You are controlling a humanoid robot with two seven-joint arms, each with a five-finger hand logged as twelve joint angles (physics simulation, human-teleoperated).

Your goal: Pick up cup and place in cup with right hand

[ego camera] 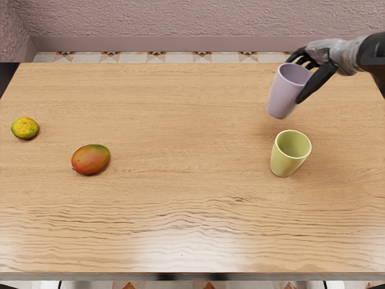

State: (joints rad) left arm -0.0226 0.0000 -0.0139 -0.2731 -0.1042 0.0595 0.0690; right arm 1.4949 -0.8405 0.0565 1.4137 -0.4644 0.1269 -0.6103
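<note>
At the upper right of the head view, my right hand (310, 71) is closed around the rim area of a lilac cup (283, 95), with the thumb on the near side and the other fingers behind. The lilac cup is nearly upright, slightly tilted, and appears raised off the table. Just below it in the picture stands a green cup (286, 160), upright with its opening facing up. The two cups look apart. My left hand is out of view.
A mango (91, 159) lies on the left part of the wooden table (180, 214). Farther left is a small yellow-green fruit (24, 128). A wall runs behind the table's far edge.
</note>
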